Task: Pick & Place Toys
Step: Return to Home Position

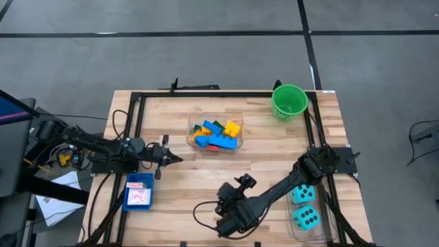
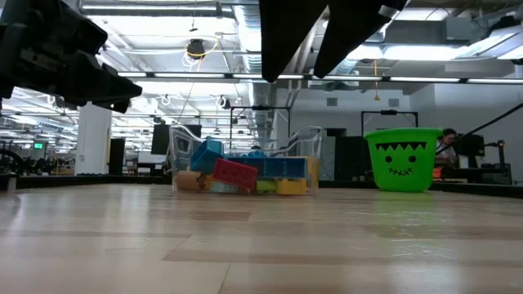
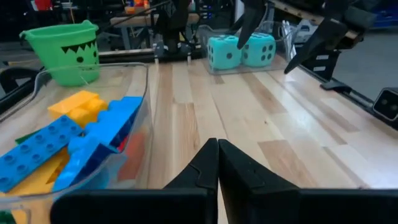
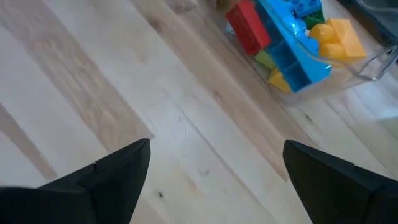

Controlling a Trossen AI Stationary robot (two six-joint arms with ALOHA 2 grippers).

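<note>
**Toys stowed, both arms empty and due back at rest**

No toy is seen loose on the wooden table [image 1: 274,147], so the sorting is judged done and the homing step in hand. The blue, yellow, green and red plastic bricks [image 1: 216,134] lie in a clear plastic tub [image 1: 191,127]. The two teal black-dotted dice [image 1: 302,195] sit in a second clear tub [image 1: 310,235], and a white-and-red picture card [image 1: 139,197] lies in the blue tray [image 1: 139,181]. The left gripper [image 3: 217,149] is held raised beside the brick tub, fingers pressed together on nothing. The right gripper [image 4: 216,149] is held above bare wood near the front edge, fingers wide apart and empty. Each arm is to be lifted, then folded back. The brick tub lies close to the left fingertips, and the right arm is stretched just above the dice tub, so care is likely needed there. A green face-printed bucket [image 1: 289,101] stands well clear.
</note>
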